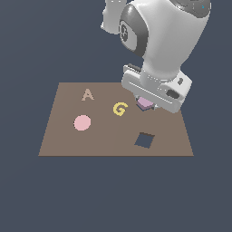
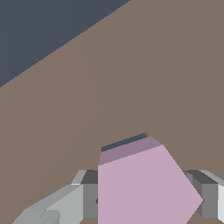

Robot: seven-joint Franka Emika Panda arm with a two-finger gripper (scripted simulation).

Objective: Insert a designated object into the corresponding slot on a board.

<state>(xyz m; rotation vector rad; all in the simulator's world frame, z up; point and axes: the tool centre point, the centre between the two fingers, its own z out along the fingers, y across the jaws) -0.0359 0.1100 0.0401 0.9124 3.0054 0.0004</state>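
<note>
- The arm leans in over the far right part of the board [image 1: 63, 136] in the exterior view, its white bulk hiding much of that corner.
- The gripper [image 1: 146, 105] is low over the board, and the block [image 1: 144, 103] peeks out lilac beneath the hand.
- Wrist view: the block [image 2: 140, 188] fills the foreground, a pale pentagon with a grey finger [image 2: 89, 194] tight against one side and another finger against the opposite side, so the jaws are clamped on it.
- Just past the block's far edge, a thin dark sliver of the slot [image 2: 124, 142] shows; most of it is covered by the block.
- Whether the block sits in the slot or rides just above it, I cannot tell.
- Elsewhere on the board: a yellow G [image 1: 119, 108] just to the exterior view's left of the gripper, a tan A [image 1: 88, 94] further left, a pink disc [image 1: 82, 123] nearer the left edge.
- A dark square cutout [image 1: 144, 140] lies open on the near side, clear of the gripper.
</note>
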